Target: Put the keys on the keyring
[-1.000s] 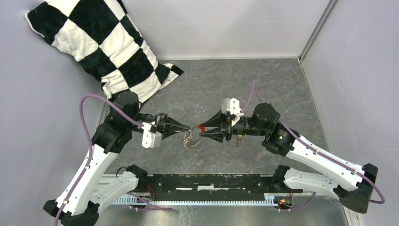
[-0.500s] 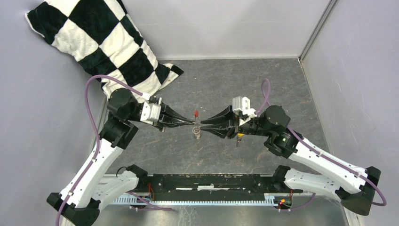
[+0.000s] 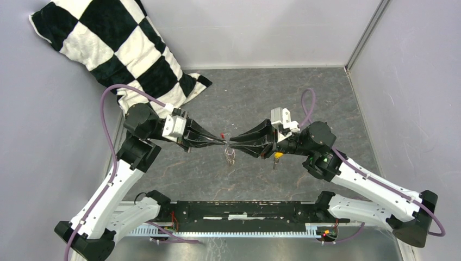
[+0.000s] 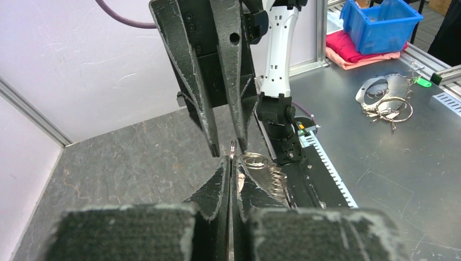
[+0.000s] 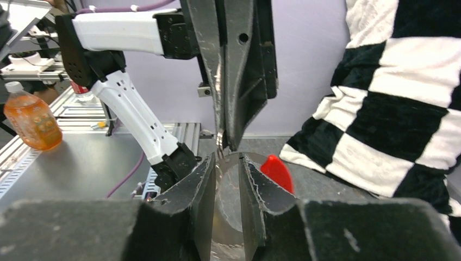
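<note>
Keyring (image 3: 230, 155) hangs pinched in your left gripper (image 4: 230, 160); your right gripper (image 5: 227, 159) meets it tip to tip, jaws narrowly parted around the ring, above the worktop (image 3: 304, 103).

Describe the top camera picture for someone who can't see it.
The left arm and right arm reach inward over a grey table, jaws meeting tip to tip at a silvery keyring. A checkered pillow fills the far left corner.

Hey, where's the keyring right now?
In the top view the keyring is at mid-table, centre, where the left tool and right tool meet tip to tip, its loops showing just on their near side.
</note>
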Robot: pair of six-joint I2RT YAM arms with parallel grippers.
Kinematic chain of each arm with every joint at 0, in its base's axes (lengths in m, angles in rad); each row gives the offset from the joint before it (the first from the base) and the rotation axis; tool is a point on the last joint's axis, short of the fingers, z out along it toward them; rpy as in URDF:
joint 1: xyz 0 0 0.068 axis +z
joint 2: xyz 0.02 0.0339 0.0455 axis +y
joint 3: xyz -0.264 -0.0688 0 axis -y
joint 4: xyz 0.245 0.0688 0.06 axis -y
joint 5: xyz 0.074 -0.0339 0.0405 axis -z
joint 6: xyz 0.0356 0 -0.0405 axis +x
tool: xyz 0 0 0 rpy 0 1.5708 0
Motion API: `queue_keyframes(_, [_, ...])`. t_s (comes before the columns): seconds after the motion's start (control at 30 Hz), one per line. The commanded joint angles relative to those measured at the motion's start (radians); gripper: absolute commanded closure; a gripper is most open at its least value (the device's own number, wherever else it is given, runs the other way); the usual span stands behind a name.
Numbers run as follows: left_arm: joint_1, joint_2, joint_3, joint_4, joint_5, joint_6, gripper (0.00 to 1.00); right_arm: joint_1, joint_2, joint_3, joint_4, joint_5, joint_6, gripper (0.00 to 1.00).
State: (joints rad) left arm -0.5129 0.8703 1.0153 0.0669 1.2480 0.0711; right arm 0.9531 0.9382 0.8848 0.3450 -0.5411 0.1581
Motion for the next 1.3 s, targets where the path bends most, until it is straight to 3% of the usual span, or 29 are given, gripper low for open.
queue_keyframes(0.0, [-0.003, 0.009, 0.0, 0.08, -0.019, -0.068, 0.98, 0.001, 0.012, 0.014, 0.077, -0.06, 0.049, 0.72])
queue_keyframes(0.2, [-0.003, 0.015, 0.004, 0.097, -0.024, -0.105, 0.98, 0.006, 0.023, 0.02, 0.063, -0.036, 0.045, 0.81])
queue_keyframes(0.3, [-0.003, 0.011, -0.002, 0.093, -0.021, -0.101, 0.98, 0.006, 0.024, 0.022, 0.066, -0.021, 0.045, 0.92])
queue_keyframes(0.37, [-0.003, 0.005, -0.003, 0.056, -0.014, -0.064, 0.98, 0.005, 0.024, 0.027, 0.056, -0.009, 0.042, 0.99])
queue_keyframes(0.43, [-0.003, 0.0, 0.009, -0.021, -0.013, 0.015, 0.98, 0.004, 0.025, 0.044, 0.001, 0.017, 0.023, 0.99])
queue_keyframes(0.53, [-0.003, 0.002, 0.062, -0.296, -0.033, 0.224, 0.67, 0.006, 0.029, 0.096, -0.158, 0.079, -0.043, 0.99])
queue_keyframes(0.57, [-0.002, 0.006, 0.079, -0.385, -0.044, 0.323, 0.64, 0.006, 0.03, 0.112, -0.21, 0.095, -0.068, 0.99])
queue_keyframes(0.73, [-0.003, 0.018, 0.107, -0.565, -0.099, 0.478, 0.54, 0.005, 0.084, 0.213, -0.434, 0.111, -0.147, 0.99])
queue_keyframes(0.9, [-0.003, 0.016, 0.098, -0.599, -0.132, 0.544, 0.55, 0.008, 0.128, 0.269, -0.523, 0.089, -0.189, 0.99])
queue_keyframes(1.27, [-0.003, 0.044, 0.137, -0.737, -0.131, 0.659, 0.75, 0.01, 0.158, 0.309, -0.585, 0.019, -0.241, 0.99])
